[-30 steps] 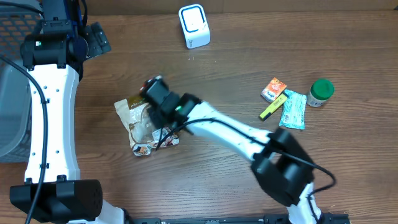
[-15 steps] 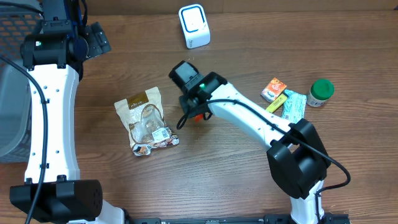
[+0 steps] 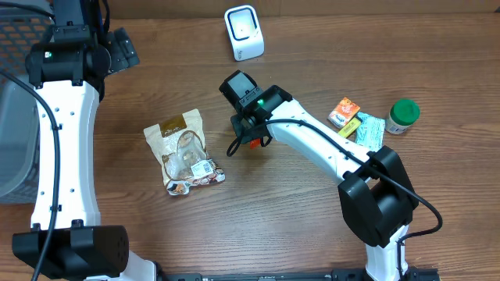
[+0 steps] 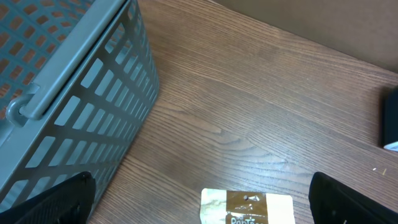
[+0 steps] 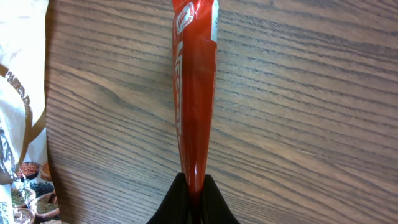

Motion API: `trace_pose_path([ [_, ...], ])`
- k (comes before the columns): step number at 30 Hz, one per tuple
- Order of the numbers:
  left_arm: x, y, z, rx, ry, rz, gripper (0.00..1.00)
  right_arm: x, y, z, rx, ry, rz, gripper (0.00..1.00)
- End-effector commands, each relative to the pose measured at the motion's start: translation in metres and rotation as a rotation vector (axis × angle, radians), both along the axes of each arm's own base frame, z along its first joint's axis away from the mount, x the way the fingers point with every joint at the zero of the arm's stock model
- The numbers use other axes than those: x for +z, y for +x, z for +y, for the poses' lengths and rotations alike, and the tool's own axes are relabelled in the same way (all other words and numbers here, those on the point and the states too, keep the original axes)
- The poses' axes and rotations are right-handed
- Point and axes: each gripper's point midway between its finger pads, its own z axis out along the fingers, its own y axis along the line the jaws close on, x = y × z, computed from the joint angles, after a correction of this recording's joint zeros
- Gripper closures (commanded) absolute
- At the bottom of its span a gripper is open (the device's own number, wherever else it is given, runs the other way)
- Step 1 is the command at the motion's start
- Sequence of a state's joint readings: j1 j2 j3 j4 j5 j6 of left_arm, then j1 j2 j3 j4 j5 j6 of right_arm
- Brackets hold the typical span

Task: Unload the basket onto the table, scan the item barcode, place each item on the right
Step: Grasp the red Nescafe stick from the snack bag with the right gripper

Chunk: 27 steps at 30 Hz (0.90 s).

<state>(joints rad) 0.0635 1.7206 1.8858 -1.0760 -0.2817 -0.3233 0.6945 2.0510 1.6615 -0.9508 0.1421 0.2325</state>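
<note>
The grey mesh basket point(image 3: 9, 117) stands at the 9 o'clock edge of the overhead view; what lies in it cannot be made out. The right gripper point(image 5: 193, 198) is pinched tight on the end of a red sachet point(image 5: 194, 93), at 6 o'clock from the white scanner point(image 3: 244, 33), with a snack pouch point(image 3: 183, 152) at its 8 o'clock. The left gripper point(image 4: 200, 186) gapes wide, holding nothing.

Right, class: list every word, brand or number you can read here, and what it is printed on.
Nothing reads clearly.
red packet: white lettering, seen edge-on, unreadable.
snack bag: pale word on brown label, cut off by the frame.
orange box, blue-green sachet: print too small.
</note>
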Motion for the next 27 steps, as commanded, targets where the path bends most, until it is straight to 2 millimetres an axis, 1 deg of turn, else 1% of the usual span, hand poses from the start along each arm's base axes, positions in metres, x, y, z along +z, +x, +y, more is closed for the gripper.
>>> trace_pose_path([
  [1,0.000,0.002,0.002,0.018,0.003,-0.005,0.00,0.007,-0.005,0.010,0.119,0.029,0.005,0.96],
  [4,0.000,0.002,0.002,0.018,0.003,-0.005,0.00,0.007,-0.017,0.024,0.259,0.078,0.046,0.96],
  [7,0.000,0.002,0.002,0.018,0.003,-0.005,0.00,0.008,-0.022,0.031,0.361,0.103,0.056,0.96],
  [12,0.000,0.002,0.002,0.018,0.003,-0.005,0.00,0.009,-0.025,0.035,0.456,0.103,0.047,0.96],
  [21,0.000,0.002,0.002,0.018,0.003,-0.005,0.00,0.008,-0.023,0.032,0.468,0.088,0.039,0.95],
  [27,0.000,0.002,0.002,0.018,0.003,-0.005,0.00,0.005,-0.026,0.027,0.443,0.070,0.063,0.95],
])
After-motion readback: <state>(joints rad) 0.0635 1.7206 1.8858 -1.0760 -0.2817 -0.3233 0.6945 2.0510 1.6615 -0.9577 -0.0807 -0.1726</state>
